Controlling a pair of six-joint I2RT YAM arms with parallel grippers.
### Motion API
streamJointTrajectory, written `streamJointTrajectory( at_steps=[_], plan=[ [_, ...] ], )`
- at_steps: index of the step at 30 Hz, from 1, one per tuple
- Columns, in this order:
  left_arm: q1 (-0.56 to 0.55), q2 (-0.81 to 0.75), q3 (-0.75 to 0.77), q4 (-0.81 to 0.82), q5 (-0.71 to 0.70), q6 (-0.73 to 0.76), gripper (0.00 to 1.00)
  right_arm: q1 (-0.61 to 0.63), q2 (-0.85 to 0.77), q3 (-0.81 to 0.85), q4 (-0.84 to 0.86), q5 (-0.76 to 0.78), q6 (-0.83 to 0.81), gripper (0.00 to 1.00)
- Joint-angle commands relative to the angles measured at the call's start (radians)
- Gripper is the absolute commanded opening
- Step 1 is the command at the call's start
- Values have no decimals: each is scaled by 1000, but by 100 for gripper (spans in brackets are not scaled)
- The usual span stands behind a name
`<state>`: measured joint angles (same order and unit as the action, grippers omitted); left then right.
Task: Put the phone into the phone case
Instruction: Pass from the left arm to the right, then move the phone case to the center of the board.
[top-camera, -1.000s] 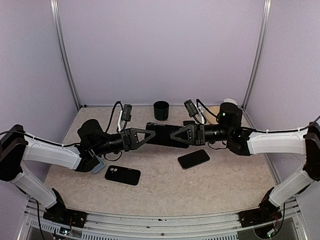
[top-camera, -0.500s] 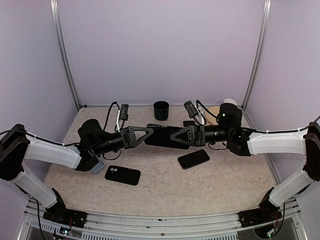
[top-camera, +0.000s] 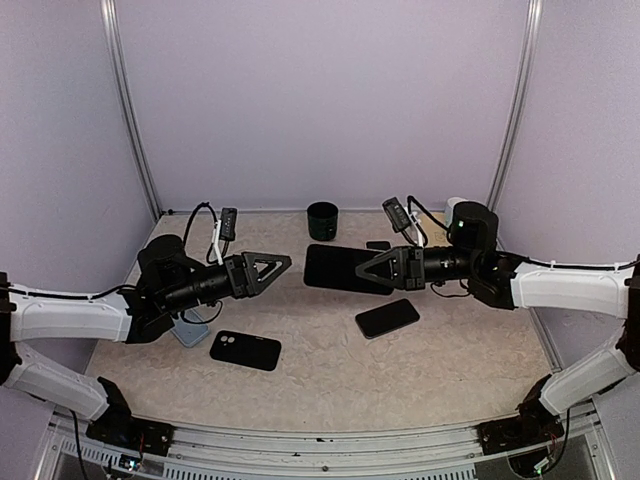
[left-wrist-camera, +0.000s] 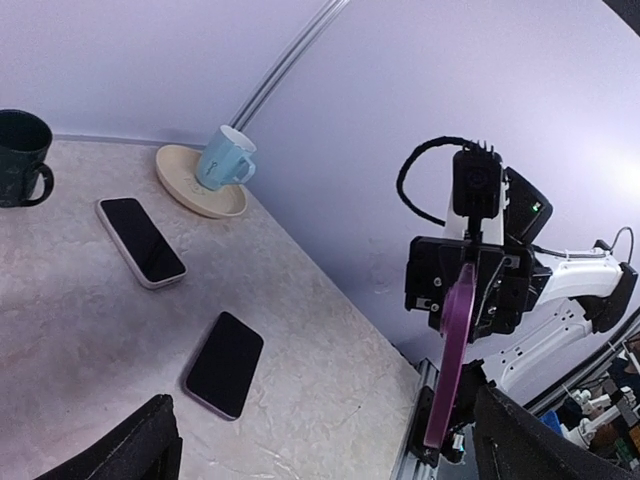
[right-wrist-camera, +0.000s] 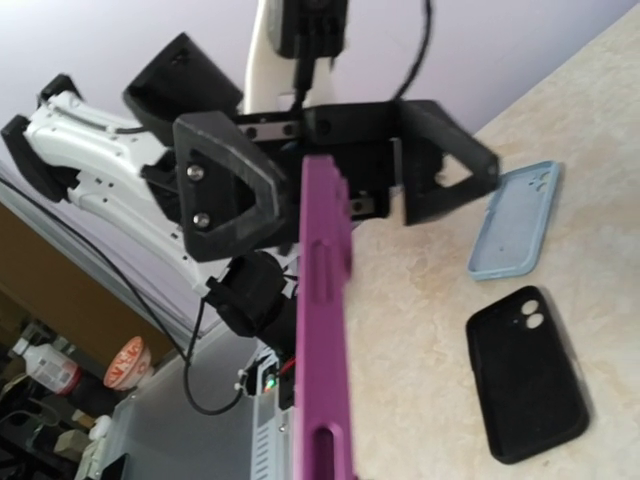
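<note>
Now, left gripper (top-camera: 278, 264): jaws spread wide, empty, apart from the phone (top-camera: 335, 268).
Right gripper (top-camera: 365, 277): clamped on the phone's right end, holding it above the table (top-camera: 430, 370).
Phone: purple-edged, dark face up, between the two grippers.
Arms: both stretched level, well above the table, and inward, fingertips facing each other.
Cases: blue case (top-camera: 190, 330) partly under the left arm; black case (top-camera: 245, 350) near it on the table.
Change: a second ago the left gripper pinched the phone's left end; it has let go and drawn back left.
</note>
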<state>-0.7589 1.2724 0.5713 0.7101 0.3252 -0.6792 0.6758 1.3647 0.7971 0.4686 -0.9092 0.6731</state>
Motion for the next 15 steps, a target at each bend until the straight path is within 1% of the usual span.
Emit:
streamJointTrajectory(
  at_steps=[1,6,9,11,15],
  plan=[
    [-14,-68,21,-317,-149,32,99,-31,-50,-1,-51,4,-52,0],
    [-110,-123,36,-564,-388,33,99,-58,-88,-1,-129,55,-103,0],
    [-143,-133,40,-648,-436,-29,99,-62,-99,9,-172,75,-129,0],
    [-174,-130,31,-657,-456,-83,99,-64,-101,15,-190,82,-143,0],
    [-238,-52,59,-705,-506,-146,99,-67,-104,21,-205,91,-155,0]
  ],
)
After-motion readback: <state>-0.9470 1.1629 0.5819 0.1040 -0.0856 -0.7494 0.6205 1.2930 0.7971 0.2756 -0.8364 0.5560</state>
